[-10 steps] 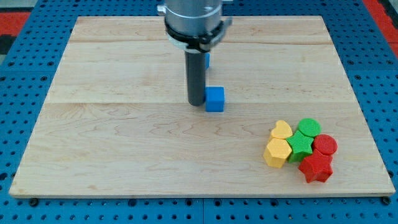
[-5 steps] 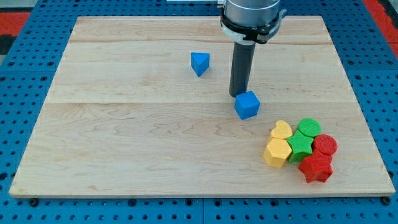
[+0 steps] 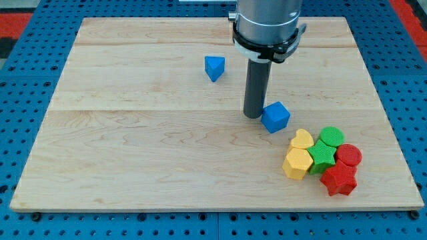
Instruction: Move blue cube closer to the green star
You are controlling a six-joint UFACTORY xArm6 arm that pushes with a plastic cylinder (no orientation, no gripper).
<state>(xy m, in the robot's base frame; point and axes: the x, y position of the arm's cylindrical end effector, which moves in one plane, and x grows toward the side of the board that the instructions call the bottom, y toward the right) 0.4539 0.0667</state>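
Blue cube (image 3: 275, 117) just right of my tip (image 3: 253, 117), touching.

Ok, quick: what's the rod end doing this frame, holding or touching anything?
My tip: no gripper, holds nothing; it sits at the blue cube's left side in the view, apparently touching it.

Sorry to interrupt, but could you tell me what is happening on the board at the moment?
The arm is pushing the blue cube across the wooden board with its rod. My tip sits right against the cube's left side. The cube lies just up and left of a tight cluster near the view's bottom right, apart from it: green star, yellow heart, yellow hexagon, green cylinder, red cylinder and red star. A blue triangular block lies alone, up and left of my tip.
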